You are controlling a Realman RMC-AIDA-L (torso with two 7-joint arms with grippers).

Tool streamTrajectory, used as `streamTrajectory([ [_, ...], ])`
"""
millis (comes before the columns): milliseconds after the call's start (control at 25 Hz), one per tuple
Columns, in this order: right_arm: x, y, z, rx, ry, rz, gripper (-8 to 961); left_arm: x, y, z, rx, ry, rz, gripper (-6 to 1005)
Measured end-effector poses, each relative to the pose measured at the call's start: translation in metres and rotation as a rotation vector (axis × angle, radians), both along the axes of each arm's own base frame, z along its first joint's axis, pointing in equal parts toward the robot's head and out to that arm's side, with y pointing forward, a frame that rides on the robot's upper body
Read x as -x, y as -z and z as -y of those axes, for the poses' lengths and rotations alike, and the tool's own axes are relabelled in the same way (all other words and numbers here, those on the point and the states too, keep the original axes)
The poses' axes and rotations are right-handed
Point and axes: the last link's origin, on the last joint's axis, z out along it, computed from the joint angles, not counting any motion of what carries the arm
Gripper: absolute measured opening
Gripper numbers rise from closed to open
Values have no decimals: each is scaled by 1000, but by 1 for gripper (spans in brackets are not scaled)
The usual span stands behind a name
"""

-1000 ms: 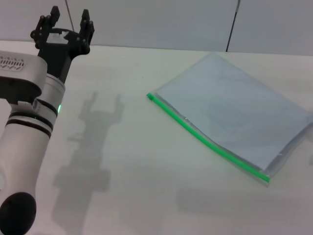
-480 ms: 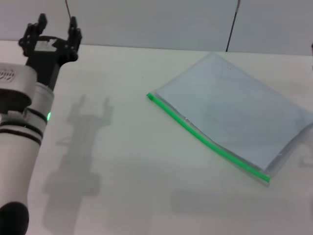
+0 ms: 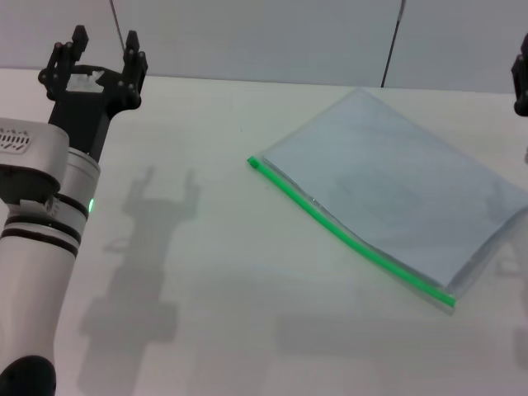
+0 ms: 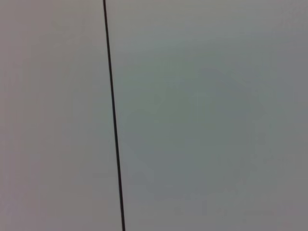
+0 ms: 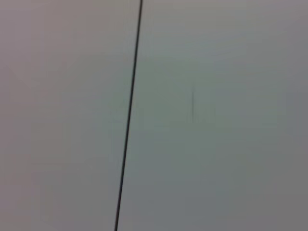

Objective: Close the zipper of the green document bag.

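- A pale table (image 3: pixel 247 313) is seen from the head view, filling most of the scene in front of a plain grey wall.
- The green document bag (image 3: pixel 396 194) is laid flat on the right half of the table, turned at an angle. Its long axis is run from the table's middle, farther from the robot, toward the near right.
- The zipper (image 3: pixel 346 233) is carried on the bag's long edge that faces the robot and the table's centre. A small green end is shown at the far, middle tip; whether this is the slider cannot be told.
- The left gripper (image 3: pixel 101 51) is held raised at the far left, fingers spread apart and holding nothing, well apart from the bag, which lies to its right.
- The right gripper (image 3: pixel 521 82) is only glimpsed at the right edge, near the bag's far right side. Its finger state cannot be told. It is judged the nearer arm.
- No brand, label or readable writing is shown. Only blank wall is shown by both wrist views.
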Motion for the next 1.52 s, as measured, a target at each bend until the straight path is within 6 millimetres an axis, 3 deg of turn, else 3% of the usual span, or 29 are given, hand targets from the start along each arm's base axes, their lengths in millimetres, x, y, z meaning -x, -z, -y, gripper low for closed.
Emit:
streamTrajectory([
  [240, 9, 3, -4, -2, -21, 81, 541, -7, 3, -11, 16, 27, -26, 642],
  [520, 11, 5, -8, 7, -5, 30, 541, -8, 4, -19, 17, 21, -30, 642],
  [1520, 14, 11, -13, 58, 25, -11, 541, -2, 4, -21, 19, 4, -47, 641],
])
